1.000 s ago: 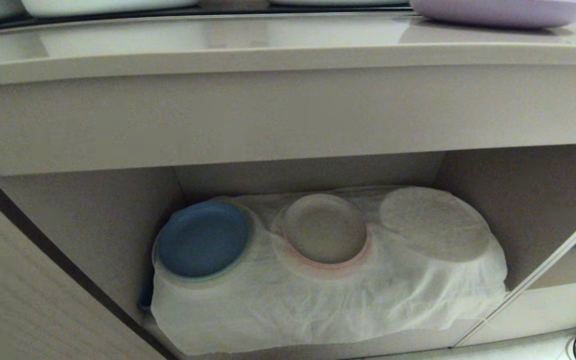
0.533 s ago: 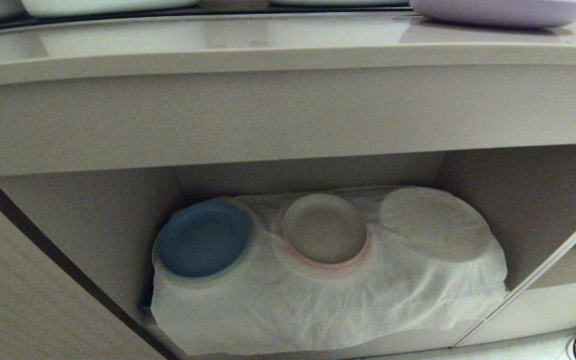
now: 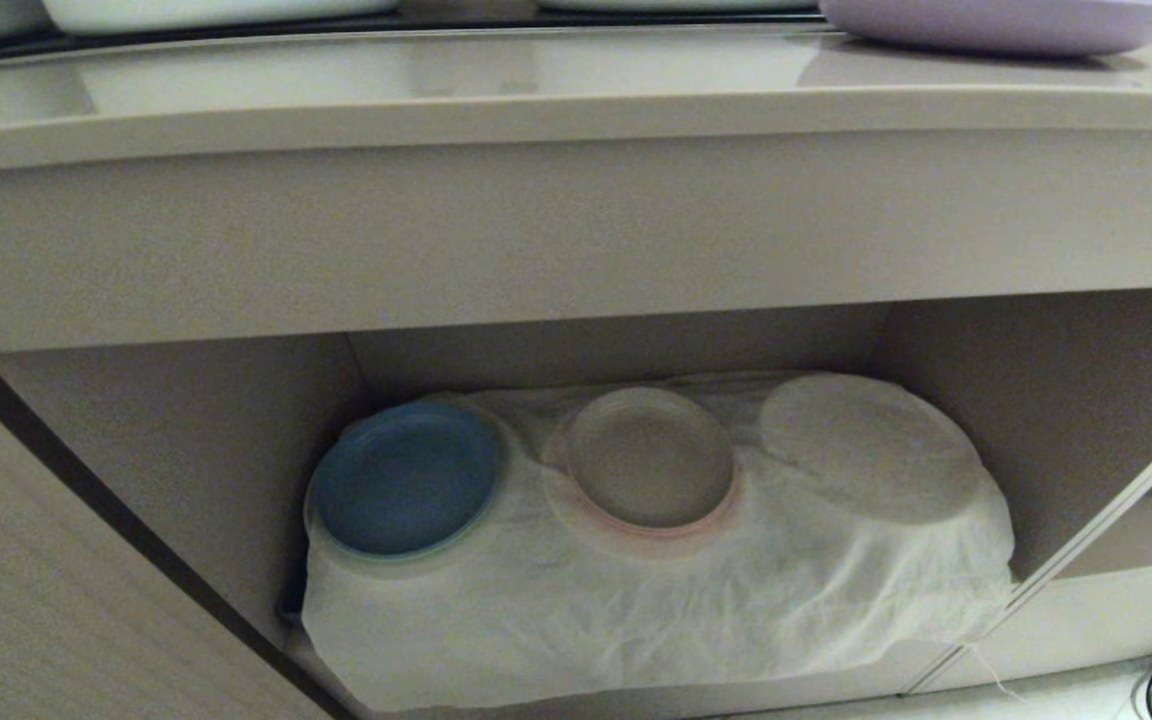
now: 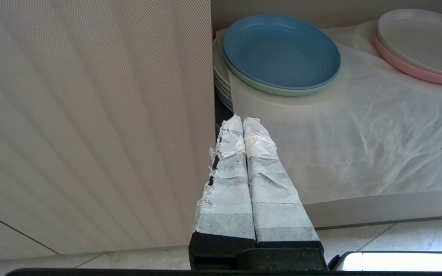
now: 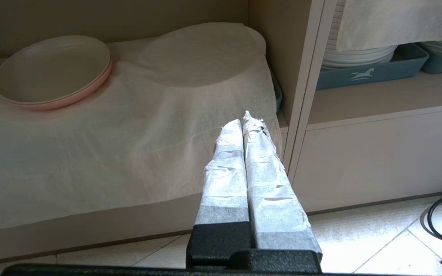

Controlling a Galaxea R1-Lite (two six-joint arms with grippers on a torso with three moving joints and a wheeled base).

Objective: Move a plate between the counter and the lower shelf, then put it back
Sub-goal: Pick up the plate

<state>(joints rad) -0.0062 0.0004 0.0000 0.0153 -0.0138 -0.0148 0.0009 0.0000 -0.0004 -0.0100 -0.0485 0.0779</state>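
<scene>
The round matte lilac-purple plate (image 3: 1006, 25) sits flat and upright on the smooth beige counter (image 3: 576, 100), far right, only its near rim in view. Below, the lower shelf (image 3: 186, 470) holds a wrinkled white cloth (image 3: 636, 610) with a blue plate (image 3: 404, 478) on the left and a pink-rimmed beige plate (image 3: 648, 458) in the middle. The left gripper (image 4: 243, 122) hangs low before the shelf's left edge, taped fingers pressed together, empty. The right gripper (image 5: 243, 122) points at the shelf's right end, likewise clenched on nothing.
</scene>
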